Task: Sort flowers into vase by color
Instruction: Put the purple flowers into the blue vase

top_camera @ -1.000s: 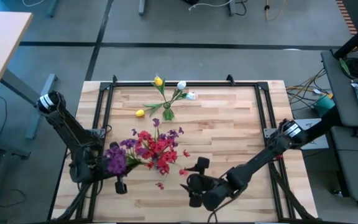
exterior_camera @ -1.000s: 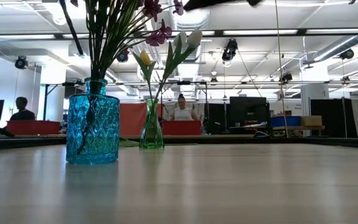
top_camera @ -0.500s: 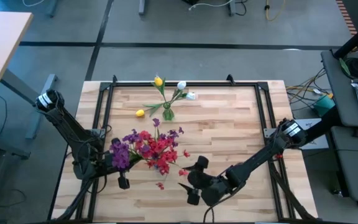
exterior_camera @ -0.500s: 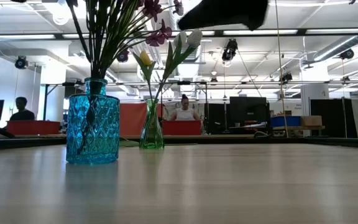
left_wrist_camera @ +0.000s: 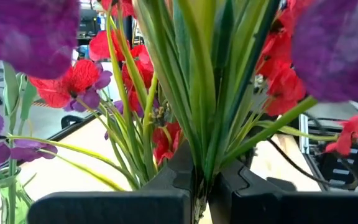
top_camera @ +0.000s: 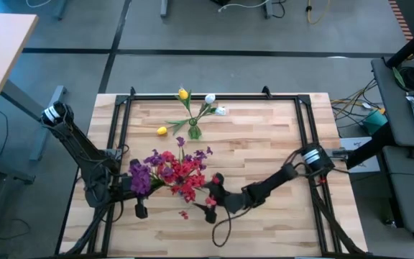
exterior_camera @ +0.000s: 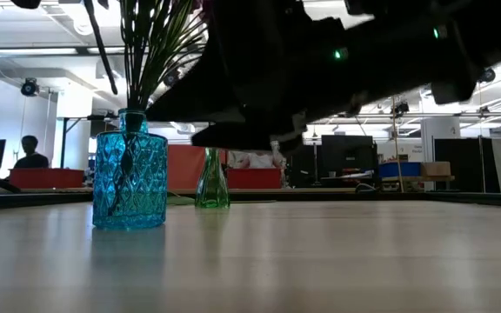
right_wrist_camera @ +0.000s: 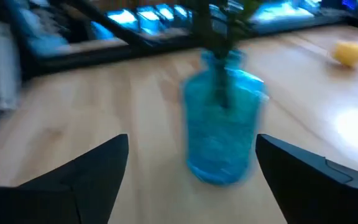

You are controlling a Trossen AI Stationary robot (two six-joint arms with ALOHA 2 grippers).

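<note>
Right gripper [top_camera: 208,202] spread wide, close beside the blue vase [exterior_camera: 130,169], aimed at its body. Left gripper [left_wrist_camera: 199,190] clamped on the green stems [left_wrist_camera: 197,93] rising from that vase, red and purple flowers [top_camera: 169,171] fanned above. Green vase [exterior_camera: 211,178] with yellow and white buds [top_camera: 196,103] stands behind the blue vase.

Two dark, jointed robot arms with white-banded shoulder joints; the right arm [top_camera: 279,181] trails a black cable, green indicator lights glowing.
</note>
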